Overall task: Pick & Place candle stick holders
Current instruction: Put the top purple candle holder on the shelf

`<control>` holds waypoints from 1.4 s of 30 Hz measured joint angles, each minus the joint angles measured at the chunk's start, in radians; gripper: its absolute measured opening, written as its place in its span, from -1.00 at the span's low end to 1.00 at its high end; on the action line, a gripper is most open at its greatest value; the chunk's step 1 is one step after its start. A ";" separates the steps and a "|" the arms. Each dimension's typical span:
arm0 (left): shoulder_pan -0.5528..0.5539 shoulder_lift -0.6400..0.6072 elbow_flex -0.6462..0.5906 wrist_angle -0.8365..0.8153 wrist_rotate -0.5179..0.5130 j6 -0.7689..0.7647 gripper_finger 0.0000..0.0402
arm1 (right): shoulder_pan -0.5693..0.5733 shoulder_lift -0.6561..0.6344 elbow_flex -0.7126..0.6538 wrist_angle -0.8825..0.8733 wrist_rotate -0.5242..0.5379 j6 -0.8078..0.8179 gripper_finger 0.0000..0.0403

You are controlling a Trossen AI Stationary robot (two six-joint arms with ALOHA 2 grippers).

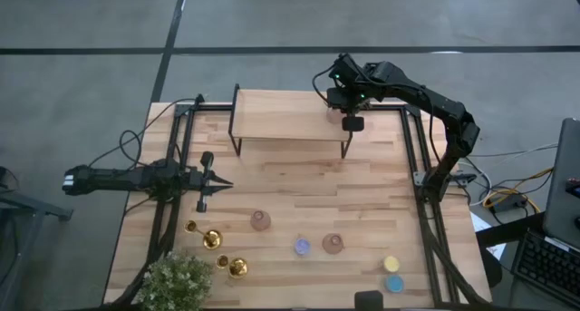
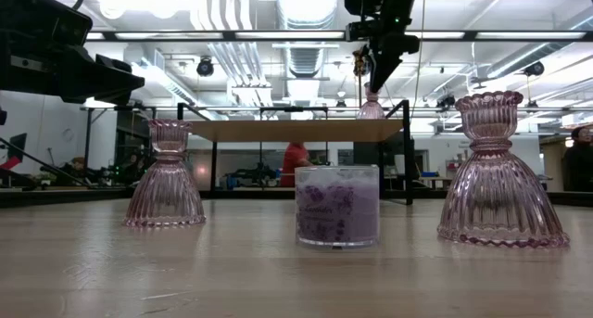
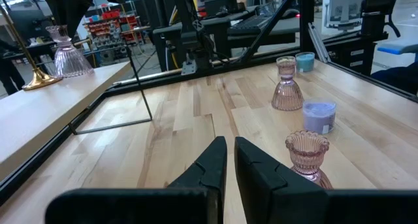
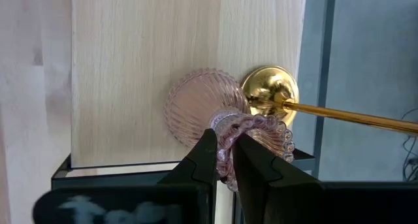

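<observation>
Right claw (image 4: 224, 136), clenched on the pink glass holder (image 4: 196, 106): we find the holder upright straight below it at the shelf (image 4: 130, 54) right end, beside one gold candlestick (image 4: 269, 90); spare candlesticks (image 1: 210, 239) sit near left, nearer our closed, empty left claw (image 1: 222, 184)

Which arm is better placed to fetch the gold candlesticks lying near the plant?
Left. The left gripper is empty near the gold candlesticks; the right gripper is far off at the shelf, clamped on a pink glass holder.
</observation>
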 joint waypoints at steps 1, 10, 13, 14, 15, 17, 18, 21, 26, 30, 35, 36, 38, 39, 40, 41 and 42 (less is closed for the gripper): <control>0.000 0.000 0.000 0.000 0.000 0.000 -0.83 | 0.000 0.000 0.000 -0.001 -0.001 -0.001 -0.86; 0.000 0.000 0.000 0.000 0.000 0.000 -0.83 | 0.001 0.000 0.000 -0.008 -0.017 -0.026 -0.86; 0.000 0.000 0.000 0.000 0.000 0.000 -0.83 | 0.001 0.000 0.000 -0.011 -0.020 -0.028 -0.86; 0.000 0.000 0.000 0.000 0.000 0.000 -0.83 | 0.001 0.000 0.000 -0.014 -0.021 -0.036 -0.86; 0.000 0.000 0.000 0.000 0.000 0.000 -0.83 | 0.002 0.000 0.000 -0.022 -0.021 -0.048 -0.86; 0.000 0.000 0.000 0.000 0.000 0.000 -0.83 | 0.003 -0.001 0.001 -0.039 -0.021 -0.064 -0.86; 0.000 0.000 0.000 0.000 0.000 0.000 -0.83 | 0.003 -0.001 0.001 -0.041 -0.021 -0.065 -0.86; 0.000 0.000 0.000 0.000 0.000 0.000 -0.83 | 0.003 -0.001 0.001 -0.039 -0.022 -0.064 -0.86; 0.000 0.000 0.000 0.000 0.000 0.000 -0.83 | 0.003 -0.001 0.001 -0.036 -0.025 -0.060 -0.86; 0.000 0.000 0.000 0.000 0.000 0.000 -0.83 | 0.003 -0.001 0.000 -0.028 -0.027 -0.053 -0.86; 0.000 0.000 0.000 0.000 0.000 0.000 -0.83 | 0.003 0.000 0.000 -0.020 -0.028 -0.053 -0.85; 0.000 0.000 0.000 0.000 0.000 0.000 -0.83 | 0.004 0.000 0.000 -0.018 -0.028 -0.053 -0.85; 0.000 0.000 0.000 0.000 0.000 0.000 -0.83 | 0.005 0.000 -0.001 -0.014 -0.028 -0.053 -0.85; 0.000 0.000 0.000 0.000 0.000 0.000 -0.83 | 0.005 0.000 -0.001 -0.008 -0.028 -0.051 -0.85; 0.000 0.000 0.000 0.000 0.000 0.000 -0.83 | 0.005 0.000 -0.001 0.000 -0.029 -0.049 -0.85; 0.000 0.000 0.000 0.000 0.000 0.000 -0.83 | 0.005 0.001 -0.001 0.007 -0.028 -0.049 -0.85; 0.000 0.000 0.000 0.000 0.000 0.000 -0.83 | 0.005 0.001 -0.001 0.010 -0.028 -0.049 -0.85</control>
